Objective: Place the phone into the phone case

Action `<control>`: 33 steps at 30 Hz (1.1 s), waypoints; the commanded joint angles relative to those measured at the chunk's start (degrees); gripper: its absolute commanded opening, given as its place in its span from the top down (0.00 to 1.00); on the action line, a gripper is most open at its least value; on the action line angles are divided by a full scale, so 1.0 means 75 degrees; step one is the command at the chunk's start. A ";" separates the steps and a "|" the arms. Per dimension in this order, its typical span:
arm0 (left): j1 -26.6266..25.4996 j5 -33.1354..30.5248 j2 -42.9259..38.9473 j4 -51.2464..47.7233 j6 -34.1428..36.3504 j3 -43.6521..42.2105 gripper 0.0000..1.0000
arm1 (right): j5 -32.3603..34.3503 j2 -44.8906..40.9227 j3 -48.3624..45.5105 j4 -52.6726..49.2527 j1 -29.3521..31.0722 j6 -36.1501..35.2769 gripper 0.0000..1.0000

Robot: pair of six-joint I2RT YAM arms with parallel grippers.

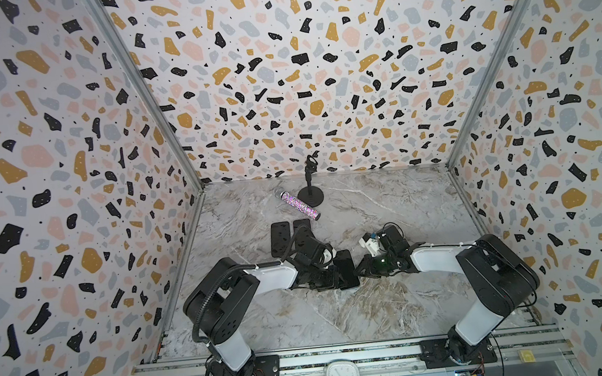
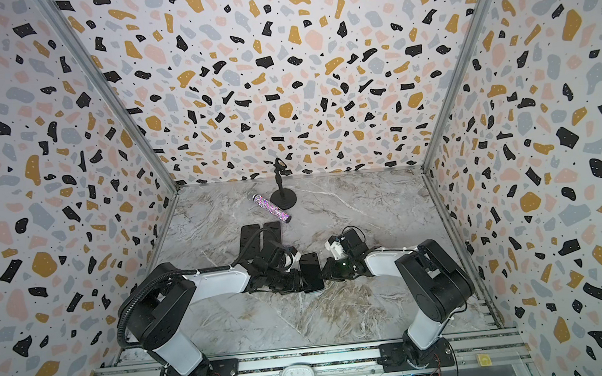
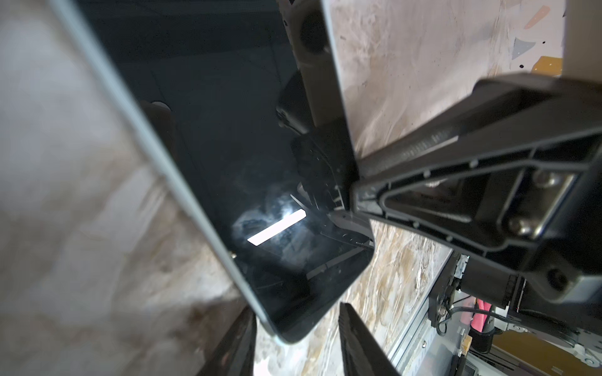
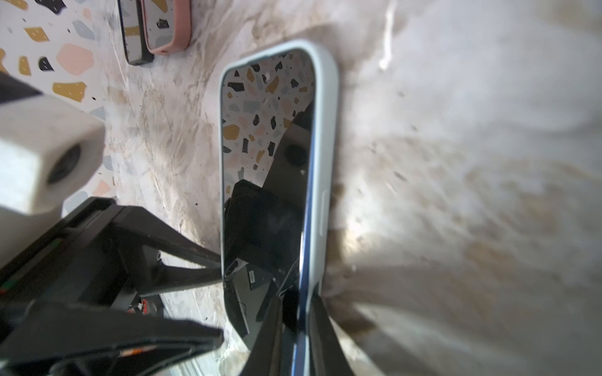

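The phone [image 1: 347,268] [image 2: 311,271] has a dark glossy screen [image 4: 260,162] and a blue edge. It sits in a pale phone case [image 4: 325,130] [image 3: 146,143] on the marble floor between both arms. My right gripper [image 4: 296,325] [image 1: 360,271] is shut on one long side. One finger presses the screen and the other the case's outer wall. My left gripper [image 3: 298,325] [image 1: 337,280] is open at the opposite side. A corner of the phone lies between its fingers [image 3: 358,345], with a gap showing beside it.
Two more dark slabs [image 1: 280,239] [image 1: 301,226] lie flat behind the left arm. The right wrist view shows them as a black one [image 4: 132,35] and a pink-cased one [image 4: 169,26]. A glitter tube [image 1: 298,204] and a black stand [image 1: 310,192] are at the back. Patterned walls enclose three sides.
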 commanded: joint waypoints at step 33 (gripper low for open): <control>0.0226 -0.0111 -0.0220 0.1034 -0.1548 -0.1206 0.53 | 0.1902 -0.1241 0.0213 -0.2339 0.1282 0.0309 0.84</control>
